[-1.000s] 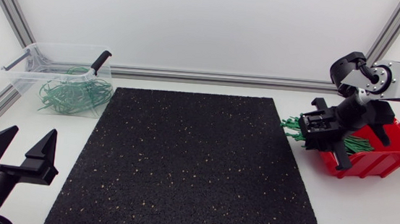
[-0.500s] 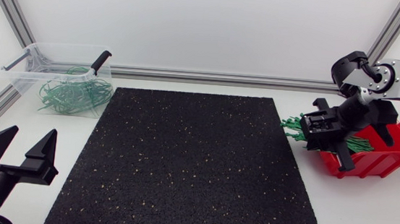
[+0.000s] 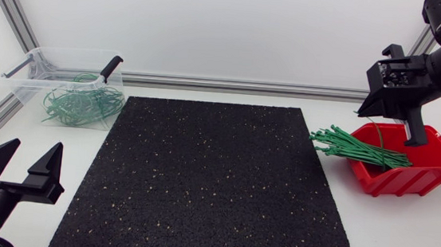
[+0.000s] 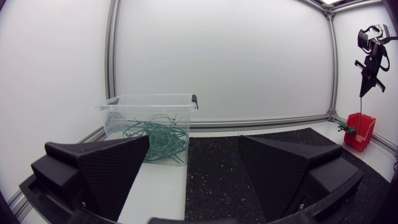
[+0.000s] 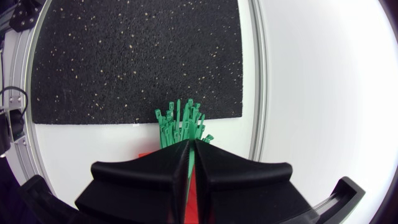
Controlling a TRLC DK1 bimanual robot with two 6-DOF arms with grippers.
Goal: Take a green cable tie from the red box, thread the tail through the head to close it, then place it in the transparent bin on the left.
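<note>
Fingers (image 5: 146,177) of the right hand (image 5: 189,144) clamp one green cable tie (image 5: 191,162) above the red box (image 3: 408,178); left hand (image 4: 194,142) spread wide.

A black rubber mat (image 3: 207,186) flecked with small pale specks lies flat across the middle of the white table (image 3: 410,244), reaching from the near edge towards the back. Bare white tabletop shows as a strip on either side of the mat and behind it. A silver aluminium rail (image 3: 240,85) runs along the table's back edge, near the mat's far edge.
</note>
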